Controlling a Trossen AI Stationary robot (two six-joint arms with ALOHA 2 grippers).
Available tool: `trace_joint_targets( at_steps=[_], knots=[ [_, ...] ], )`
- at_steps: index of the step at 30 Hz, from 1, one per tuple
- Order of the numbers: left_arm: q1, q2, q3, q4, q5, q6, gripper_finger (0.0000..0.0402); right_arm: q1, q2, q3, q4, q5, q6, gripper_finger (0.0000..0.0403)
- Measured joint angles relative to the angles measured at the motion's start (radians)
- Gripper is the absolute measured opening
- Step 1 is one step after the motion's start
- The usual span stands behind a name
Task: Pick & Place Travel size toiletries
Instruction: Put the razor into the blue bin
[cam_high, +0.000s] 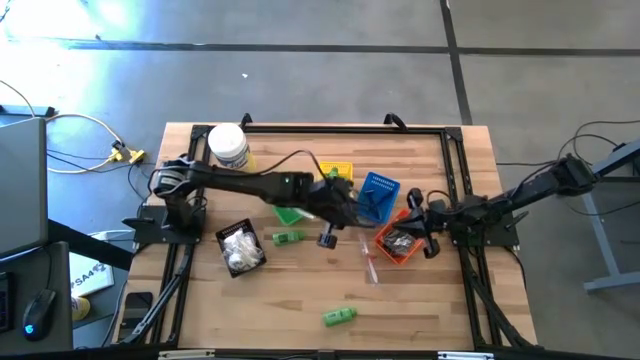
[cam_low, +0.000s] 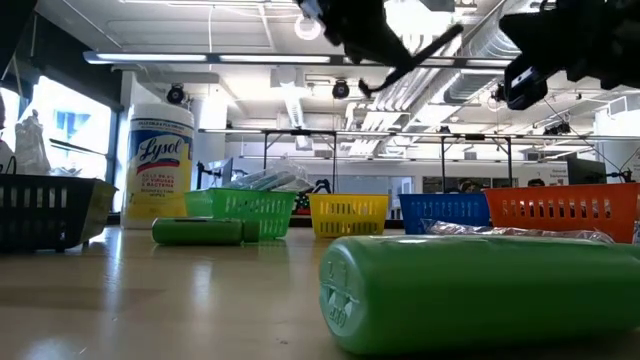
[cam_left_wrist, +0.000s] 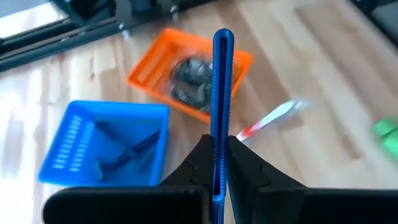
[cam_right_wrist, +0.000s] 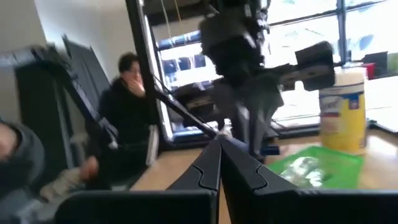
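My left gripper (cam_left_wrist: 221, 171) hangs over the table's middle (cam_high: 345, 208), between the blue basket (cam_left_wrist: 106, 146) and the orange basket (cam_left_wrist: 186, 74), shut on a thin blue stick-like item (cam_left_wrist: 222, 87). My right gripper (cam_right_wrist: 217, 149) is shut and holds nothing; it hovers by the orange basket (cam_high: 400, 240) on the right. Green bottles (cam_high: 288, 237) (cam_high: 340, 316) and a clear-wrapped stick (cam_high: 370, 265) lie flat on the wood. Black pouches (cam_left_wrist: 193, 74) fill the orange basket. Dark items (cam_left_wrist: 127, 152) lie in the blue basket. My left gripper pinches the blue item near its lower end (cam_left_wrist: 217, 180) between the two fingers. The item runs along the fingers and sticks out well past their tips. It is lifted clear of the table, above the gap between the blue and orange baskets.
A big white jar (cam_high: 228, 145) stands at the far left. A yellow basket (cam_high: 337, 172), a green basket (cam_high: 290, 212) and a black basket holding white sachets (cam_high: 240, 245) stand on the table. There is bare wood along the near edge. A person (cam_right_wrist: 124, 106) is beyond the table.
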Motion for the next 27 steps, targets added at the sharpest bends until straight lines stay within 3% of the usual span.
trace_joint_targets(
  at_steps=[12, 16, 23, 27],
  knots=[
    [0.144, 0.011, 0.000, -0.034, -0.005, 0.347, 0.0015, 0.153, -0.154, 0.000, -0.069, 0.226, -0.194, 0.0003],
    [0.176, 0.027, 0.002, -0.010, -0.016, 0.538, 0.0015, 0.173, -0.159, 0.000, -0.075, 0.228, -0.198, 0.0003],
    [0.179, 0.084, 0.004, 0.053, -0.122, 0.804, 0.0015, 0.177, -0.159, 0.000, -0.068, 0.228, -0.195, 0.0003],
    [0.177, 0.149, 0.066, 0.039, -0.131, 0.869, 0.0015, 0.177, -0.160, 0.000, -0.061, 0.228, -0.194, 0.0003]
  ],
)
